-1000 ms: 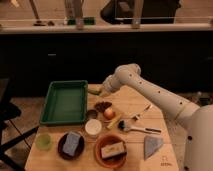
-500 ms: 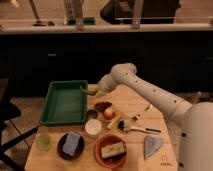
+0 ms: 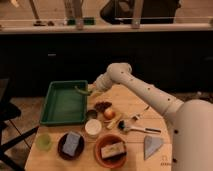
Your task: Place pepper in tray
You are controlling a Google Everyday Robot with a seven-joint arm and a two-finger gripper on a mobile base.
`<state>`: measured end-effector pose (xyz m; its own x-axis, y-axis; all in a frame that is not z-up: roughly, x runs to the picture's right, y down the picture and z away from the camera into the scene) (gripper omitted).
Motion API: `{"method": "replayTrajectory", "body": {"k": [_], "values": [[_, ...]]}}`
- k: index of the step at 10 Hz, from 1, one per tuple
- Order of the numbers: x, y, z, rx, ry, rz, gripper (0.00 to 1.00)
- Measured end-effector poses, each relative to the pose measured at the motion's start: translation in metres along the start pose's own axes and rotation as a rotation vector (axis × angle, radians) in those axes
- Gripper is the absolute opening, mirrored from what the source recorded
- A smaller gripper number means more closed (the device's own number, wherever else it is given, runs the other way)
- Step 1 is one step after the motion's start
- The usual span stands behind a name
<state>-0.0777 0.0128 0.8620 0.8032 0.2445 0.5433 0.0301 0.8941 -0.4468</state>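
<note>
Pincer: my gripper (image 3: 93, 90) is closed tight on the pepper, which is nipped at its tip. It hangs at the tray rim that lies nearest my arm.
Pepper's place: the pepper (image 3: 82, 90) juts out ahead of my pincer, over that rim and just inside the tray's edge. It is held in the air and rests on nothing.
Tray: the tray (image 3: 61, 105) spreads out ahead of and below my pincer.
Done so far: I judge the pick-up finished and the carry nearly so.
Left to do: reach a little further in over the tray floor, come down, let go and draw back.
Pepper's look: small, slender and green, slightly curved, lying roughly level in my grip. I cannot make out its tapered end.
Behind my pincer: a round orange fruit (image 3: 109, 113) sits on the table, below and back toward my arm.
</note>
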Motion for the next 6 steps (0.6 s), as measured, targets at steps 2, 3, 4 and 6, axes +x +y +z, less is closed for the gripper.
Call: {"method": "replayTrajectory", "body": {"k": [2, 3, 4, 6], "values": [[-0.004, -0.001, 0.004, -0.010, -0.021, -0.003, 0.00], [-0.006, -0.002, 0.006, -0.013, -0.032, -0.004, 0.00], [-0.008, -0.001, 0.008, -0.017, -0.038, -0.005, 0.00], [-0.017, -0.001, 0.016, -0.030, -0.060, -0.010, 0.00]]}}
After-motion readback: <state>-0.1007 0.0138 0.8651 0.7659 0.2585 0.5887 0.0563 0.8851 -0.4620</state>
